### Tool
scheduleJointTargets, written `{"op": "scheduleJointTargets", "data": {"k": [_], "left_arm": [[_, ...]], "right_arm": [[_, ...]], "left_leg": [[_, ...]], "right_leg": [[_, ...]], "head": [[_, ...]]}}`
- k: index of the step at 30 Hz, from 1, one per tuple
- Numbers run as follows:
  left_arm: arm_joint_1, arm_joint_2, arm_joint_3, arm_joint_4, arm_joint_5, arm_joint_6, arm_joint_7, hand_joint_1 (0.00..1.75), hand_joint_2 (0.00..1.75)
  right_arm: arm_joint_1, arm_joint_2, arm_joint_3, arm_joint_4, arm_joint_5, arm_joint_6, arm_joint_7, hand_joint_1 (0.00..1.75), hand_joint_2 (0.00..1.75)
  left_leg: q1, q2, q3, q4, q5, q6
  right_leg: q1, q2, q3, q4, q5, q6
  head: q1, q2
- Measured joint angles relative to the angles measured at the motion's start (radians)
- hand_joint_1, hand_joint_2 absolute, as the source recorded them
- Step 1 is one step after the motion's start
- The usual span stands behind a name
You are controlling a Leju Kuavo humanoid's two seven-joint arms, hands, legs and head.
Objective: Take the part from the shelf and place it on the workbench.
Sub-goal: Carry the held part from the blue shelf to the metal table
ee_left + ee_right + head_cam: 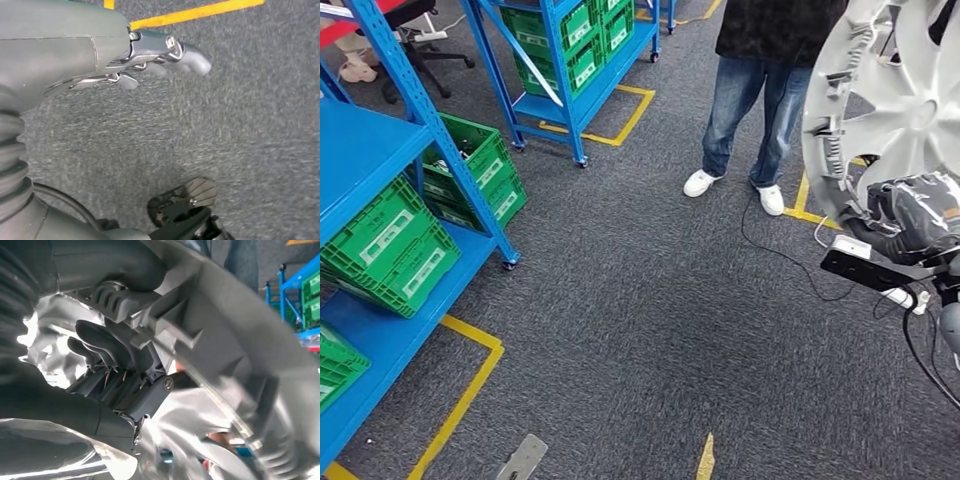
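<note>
wheel cover in r hand, l hand empty over carpet

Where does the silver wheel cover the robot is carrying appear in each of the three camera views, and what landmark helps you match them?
Head view: the wheel cover fills the upper right corner, above the right hand that holds it.
Left wrist view: not in it; the left hand hangs over grey carpet.
Right wrist view: its ribbed rim crosses the picture, with the fingers hooked on it.
Shared landmark: the blue shelves with green crates.
</note>
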Motion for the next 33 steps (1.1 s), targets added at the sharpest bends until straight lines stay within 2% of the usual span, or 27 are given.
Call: {"op": "scheduleJointTargets", "data": {"k": [2,3,4,6,7,8,9,10,11,12,13,14,15,16,18,20,22,23,24,25,27,28,29,31,33], "left_arm": [[-0.002,-0.001,0.000,0.000,0.000,0.000,0.001,0.00,1.75],[-0.004,-0.001,0.000,0.000,0.000,0.001,0.001,0.00,1.75],[-0.006,-0.001,-0.001,0.000,0.000,0.001,0.001,0.00,1.75],[-0.009,-0.002,-0.001,0.000,0.000,0.001,0.001,0.00,1.75],[-0.008,-0.003,-0.001,0.000,0.000,0.000,0.001,0.00,1.75],[-0.007,-0.004,-0.001,0.000,0.000,0.000,0.001,0.00,1.75],[-0.006,-0.005,-0.001,0.000,0.000,-0.001,0.001,0.00,1.75],[-0.006,-0.006,-0.001,0.000,0.000,-0.002,0.001,0.00,1.75],[-0.006,-0.006,-0.002,0.000,-0.001,-0.002,0.001,0.00,1.75],[-0.007,-0.006,-0.002,0.000,-0.001,-0.001,0.001,0.00,1.75],[-0.008,-0.006,-0.002,0.000,-0.001,0.001,0.003,0.00,1.75],[-0.009,-0.006,-0.003,0.000,-0.001,0.004,0.006,0.00,1.75],[-0.009,-0.006,-0.003,0.000,-0.001,0.010,0.010,0.00,1.75],[-0.010,-0.005,-0.003,0.000,-0.001,0.016,0.014,0.00,1.75],[-0.011,-0.006,-0.005,0.000,-0.001,0.029,0.020,0.00,1.75],[-0.013,-0.007,-0.006,0.000,-0.001,0.040,0.028,0.00,1.75],[-0.011,-0.007,-0.006,0.000,-0.001,0.046,0.035,0.00,1.75],[-0.009,-0.007,-0.006,0.000,-0.001,0.048,0.037,0.00,1.75],[-0.008,-0.007,-0.006,0.000,-0.001,0.050,0.038,0.00,1.75],[-0.008,-0.007,-0.007,0.000,-0.001,0.051,0.039,0.00,1.75],[-0.009,-0.007,-0.007,0.000,-0.001,0.055,0.040,0.00,1.75],[-0.010,-0.006,-0.007,0.000,-0.001,0.056,0.041,0.00,1.75],[-0.010,-0.006,-0.007,0.000,-0.001,0.057,0.041,0.00,1.75],[-0.010,-0.006,-0.007,0.000,-0.001,0.059,0.042,0.00,1.75],[-0.009,-0.008,-0.008,0.000,0.000,0.060,0.042,0.00,1.75]], "right_arm": [[0.001,-0.001,-0.003,-0.002,0.000,0.000,-0.001,1.75,1.75],[0.000,-0.002,-0.004,-0.002,0.001,0.000,-0.002,1.75,1.75],[-0.002,-0.002,-0.004,-0.003,0.001,0.001,-0.002,1.75,1.75],[-0.004,-0.002,-0.004,-0.003,0.001,0.002,-0.004,1.75,1.75],[-0.003,-0.002,-0.004,-0.003,0.001,0.004,-0.004,1.75,1.75],[-0.003,-0.002,-0.003,-0.003,0.002,0.006,-0.004,1.75,1.75],[-0.002,-0.002,-0.003,-0.003,0.002,0.008,-0.004,1.75,1.75],[-0.002,-0.002,-0.003,-0.002,0.002,0.009,-0.004,1.75,1.75],[-0.003,-0.002,-0.003,-0.002,0.002,0.010,-0.004,1.75,1.75],[-0.003,-0.002,-0.003,-0.002,0.002,0.010,-0.004,1.75,1.75],[-0.004,-0.002,-0.002,-0.001,0.002,0.011,-0.004,1.75,1.75],[-0.004,-0.002,-0.002,0.000,0.002,0.011,-0.004,1.75,1.75],[-0.003,-0.002,-0.001,0.001,0.004,0.011,-0.004,1.75,1.75],[-0.002,-0.002,-0.001,0.001,0.005,0.011,-0.004,1.75,1.75],[0.000,-0.001,-0.002,0.001,0.008,0.011,-0.004,1.75,1.75],[0.001,-0.001,-0.002,0.001,0.009,0.011,-0.004,1.75,1.75],[0.006,-0.001,-0.001,0.001,0.010,0.011,-0.004,1.75,1.75],[0.009,-0.001,-0.001,0.001,0.010,0.011,-0.004,1.75,1.75],[0.011,-0.001,0.000,0.001,0.010,0.011,-0.004,1.75,1.75],[0.013,-0.001,-0.001,0.001,0.010,0.011,-0.005,1.75,1.75],[0.013,-0.001,-0.002,0.001,0.010,0.011,-0.005,1.75,1.75],[0.012,-0.001,-0.004,0.001,0.009,0.010,-0.005,1.75,1.75],[0.011,-0.001,-0.006,0.001,0.007,0.010,-0.005,1.75,1.75],[0.011,0.000,-0.009,0.001,-0.004,0.010,-0.005,1.75,1.75],[0.015,0.001,-0.015,0.002,-0.017,0.010,-0.006,1.75,1.75]], "left_leg": [[0.002,0.001,0.025,-0.015,-0.005,0.005],[0.004,0.001,0.038,-0.019,-0.009,0.009],[0.006,0.000,0.049,-0.022,-0.013,0.012],[0.008,-0.001,0.063,-0.022,-0.027,0.015],[0.008,-0.002,0.070,-0.021,-0.036,0.015],[0.009,-0.003,0.080,-0.020,-0.046,0.013],[0.011,-0.004,0.091,-0.019,-0.056,0.010],[0.013,-0.005,0.104,-0.016,-0.068,0.007],[0.014,-0.005,0.116,-0.013,-0.080,0.002],[0.015,-0.005,0.125,-0.007,-0.092,-0.004],[0.015,-0.006,0.128,-0.002,-0.100,-0.009],[0.014,-0.006,0.127,0.002,-0.106,-0.015],[0.013,-0.006,0.126,0.003,-0.110,-0.018],[0.012,-0.006,0.123,0.005,-0.112,-0.021],[0.011,-0.005,0.102,0.042,-0.115,-0.029],[0.013,-0.005,0.040,0.147,-0.142,-0.038],[0.016,-0.004,-0.033,0.262,-0.188,-0.044],[0.016,-0.004,-0.055,0.287,-0.195,-0.045],[0.016,-0.004,-0.062,0.279,-0.182,-0.044],[0.016,-0.004,-0.051,0.238,-0.149,-0.041],[0.012,-0.004,-0.002,0.106,-0.067,-0.024],[0.009,-0.004,0.021,0.048,-0.044,-0.016],[0.006,-0.004,0.035,0.012,-0.034,-0.010],[0.003,-0.005,0.047,-0.012,-0.035,-0.006],[0.007,-0.006,0.061,-0.029,-0.027,-0.003]], "right_leg": [[-0.003,-0.003,0.002,0.013,-0.005,0.010],[-0.004,-0.004,-0.010,0.039,-0.009,0.014],[-0.005,-0.005,-0.037,0.085,-0.017,0.016],[-0.006,-0.005,-0.122,0.208,-0.052,0.021],[-0.007,-0.006,-0.164,0.253,-0.073,0.026],[-0.007,-0.006,-0.193,0.270,-0.082,0.031],[-0.008,-0.007,-0.204,0.252,-0.071,0.036],[-0.009,-0.008,-0.198,0.205,-0.036,0.040],[-0.011,-0.011,-0.184,0.138,0.020,0.042],[-0.010,-0.014,-0.170,0.081,0.064,0.042],[-0.009,-0.014,-0.158,0.041,0.097,0.034],[-0.007,-0.014,-0.153,0.021,0.113,0.024],[-0.004,-0.013,-0.152,0.021,0.109,0.013],[-0.006,-0.012,-0.149,0.020,0.111,0.004],[-0.010,-0.012,-0.143,0.016,0.109,-0.002],[-0.013,-0.013,-0.134,0.013,0.103,-0.010],[-0.012,-0.014,-0.128,0.013,0.095,-0.017],[-0.011,-0.013,-0.125,0.013,0.092,-0.019],[-0.009,-0.012,-0.121,0.013,0.088,-0.020],[-0.007,-0.011,-0.115,0.013,0.085,-0.020],[-0.004,-0.010,-0.103,0.011,0.078,-0.020],[-0.004,-0.010,-0.100,0.009,0.076,-0.019],[-0.004,-0.010,-0.098,0.007,0.075,-0.016],[-0.006,-0.010,-0.096,0.000,0.076,-0.006],[-0.007,-0.009,-0.100,0.009,0.064,0.003]], "head": [[-0.001,0.000],[0.000,0.000],[0.001,0.000],[0.002,0.000],[0.002,0.000],[0.002,0.000],[0.002,0.000],[0.002,0.000],[0.002,0.000],[0.003,0.000],[0.003,0.000],[0.003,0.000],[0.002,0.000],[0.002,0.000],[0.000,0.000],[-0.003,0.000],[-0.004,0.000],[-0.004,0.000],[-0.004,0.000],[-0.004,0.000],[-0.003,0.000],[-0.003,0.000],[-0.003,0.000],[-0.004,0.000],[-0.003,0.000]]}}
